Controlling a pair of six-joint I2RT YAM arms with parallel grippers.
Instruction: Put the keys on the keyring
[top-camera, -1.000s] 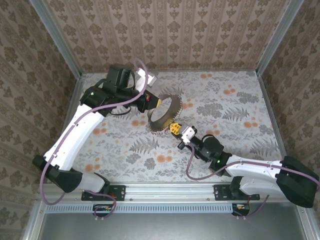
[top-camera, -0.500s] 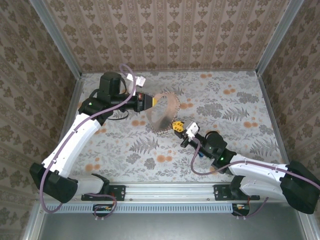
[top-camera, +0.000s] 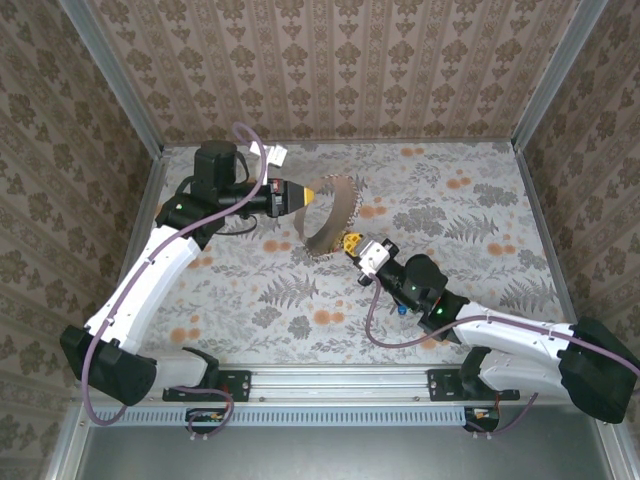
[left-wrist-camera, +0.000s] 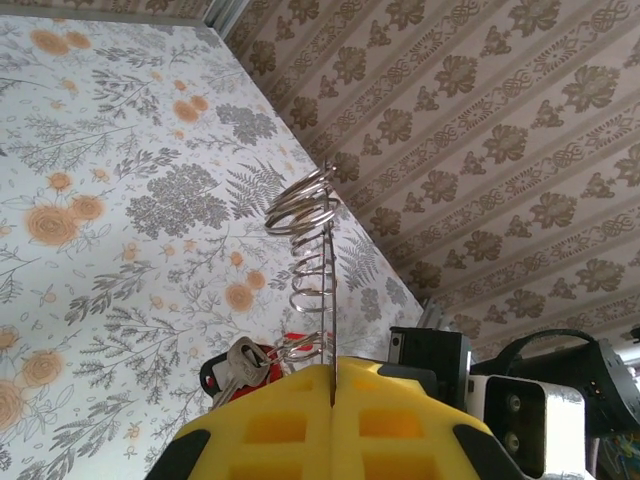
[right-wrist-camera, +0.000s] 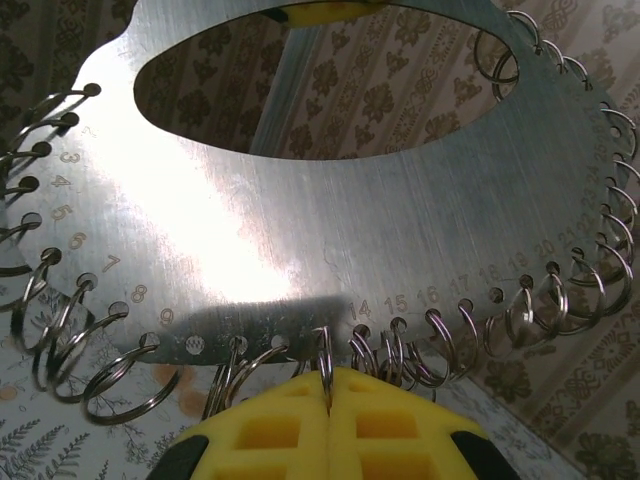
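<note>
Keyring (top-camera: 318, 232) stands upright over the tabletop (top-camera: 450, 220), closed left end effector (top-camera: 312, 196) gripping its left rim, closed right end effector (top-camera: 349, 242) its near rim; keys (left-wrist-camera: 238, 360) sit below the right one.

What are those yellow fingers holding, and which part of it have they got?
Both hold the keyring: the left fingers pinch its thin edge, and the right fingers pinch it at the rim, among the small wire loops.

The keyring (top-camera: 320, 232) on edge above the table (top-camera: 480, 230), left gripper (top-camera: 306, 196) and right gripper (top-camera: 349, 241) tight on opposite rims.
</note>
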